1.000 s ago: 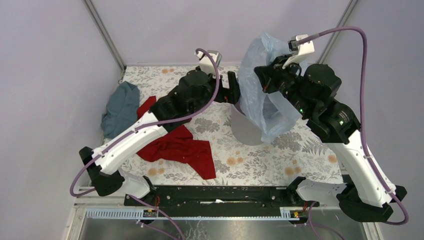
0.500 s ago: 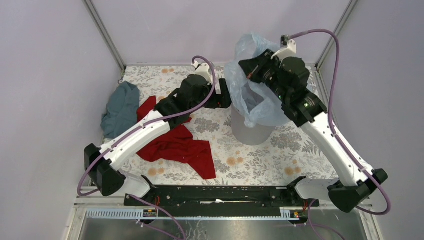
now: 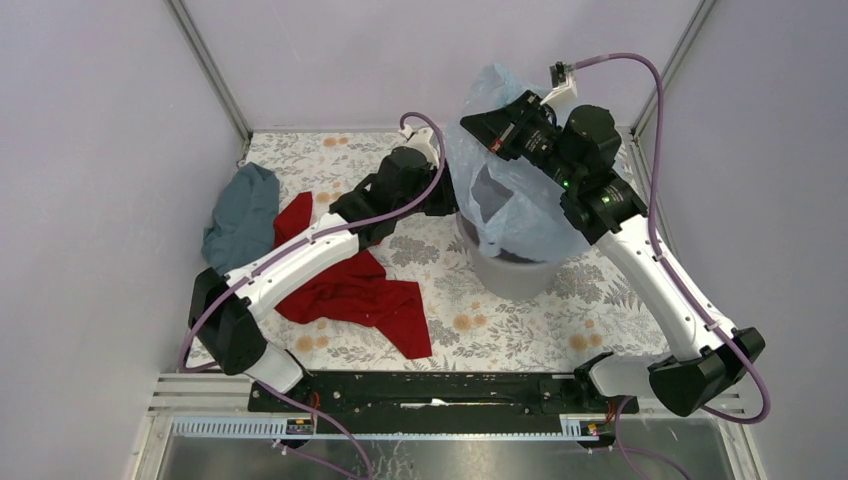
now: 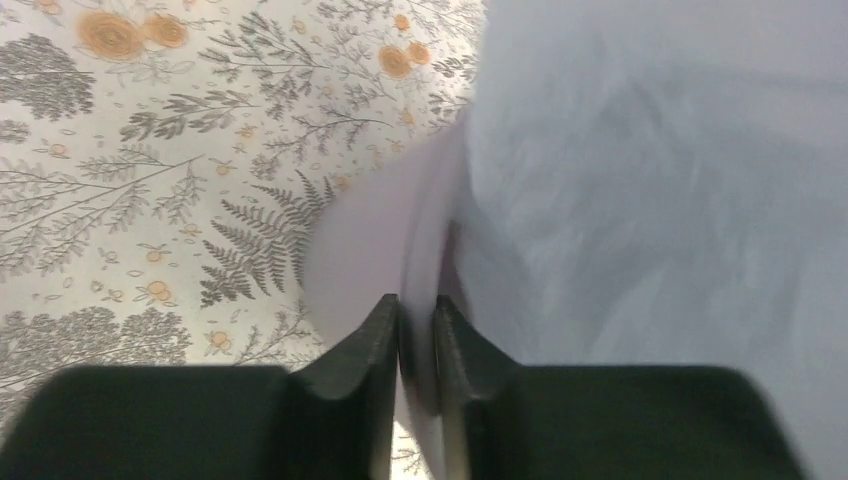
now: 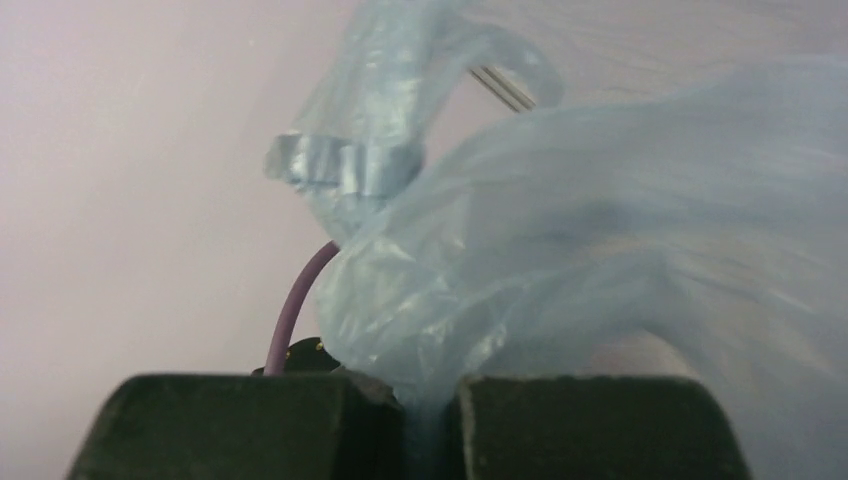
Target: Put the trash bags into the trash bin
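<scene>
The light grey trash bin (image 3: 510,278) stands upright right of the table's middle. The pale blue trash bag (image 3: 525,215) hangs over its mouth and drapes down its right side. My right gripper (image 3: 472,125) is above the bin's far left edge, shut on a bunched fold of the bag (image 5: 560,260); film fills the gap between its jaws (image 5: 425,405). My left gripper (image 3: 452,198) is at the bin's left rim. In the left wrist view its jaws (image 4: 417,305) are closed on the thin bin wall (image 4: 365,240), with bag film (image 4: 650,170) just right of them.
A red cloth (image 3: 350,290) lies crumpled on the floral tablecloth (image 3: 600,310) under the left arm. A teal-grey cloth (image 3: 240,215) sits at the left edge. Walls and metal posts enclose the back and sides. The right arm's purple cable (image 3: 640,75) arcs along the arm.
The right gripper carried the bag left and lower, so it now drapes over the bin's mouth. The left gripper moved down to the bin's rim and closed on it.
</scene>
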